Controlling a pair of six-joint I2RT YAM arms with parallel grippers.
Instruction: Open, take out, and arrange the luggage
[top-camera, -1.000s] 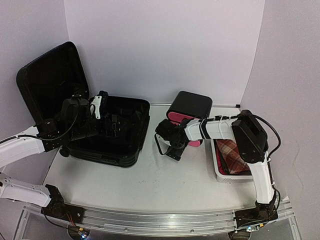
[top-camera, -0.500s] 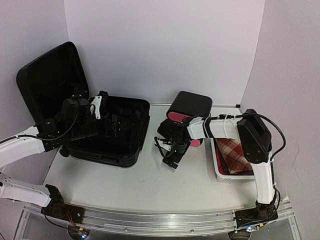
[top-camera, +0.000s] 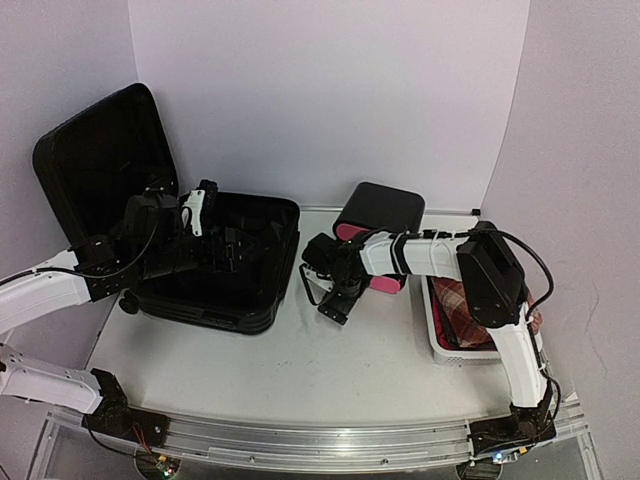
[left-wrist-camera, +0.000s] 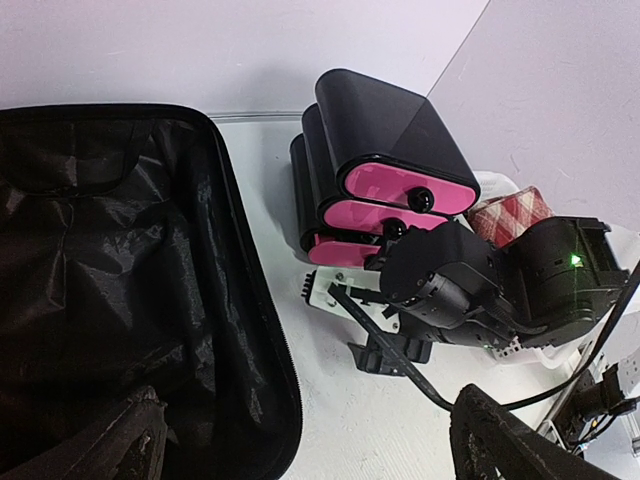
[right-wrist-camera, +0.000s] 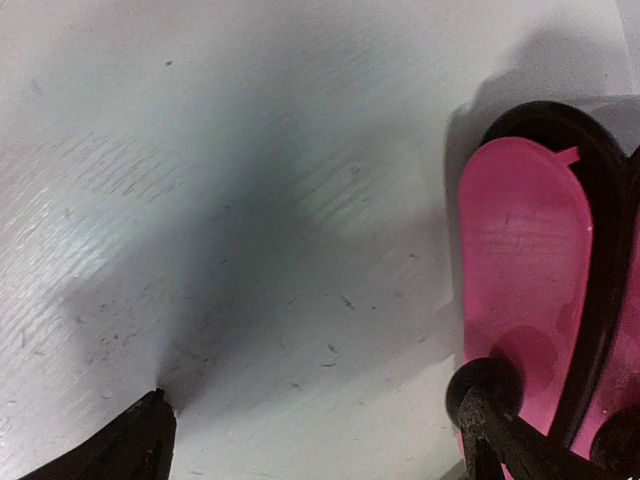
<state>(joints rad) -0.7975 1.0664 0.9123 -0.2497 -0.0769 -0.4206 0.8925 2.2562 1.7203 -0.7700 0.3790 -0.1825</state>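
Luggage (top-camera: 240, 305) laid open at desk (top-camera: 300, 370) left, lid stood upright, left claw (top-camera: 225, 250) held wide open over lined interior (nothing gripped), right claw (top-camera: 335, 295) spread open, empty, low over desk nr pink-fronted black boxes (top-camera: 385, 212), checked cloth (top-camera: 462, 300) seen in white basket (top-camera: 440, 345) at rt.

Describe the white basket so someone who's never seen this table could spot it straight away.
From the big open black suitcase on the left, cross the table past the black boxes with pink fronts to the right edge. The basket sits there, low and white, the only thing holding a red plaid cloth.
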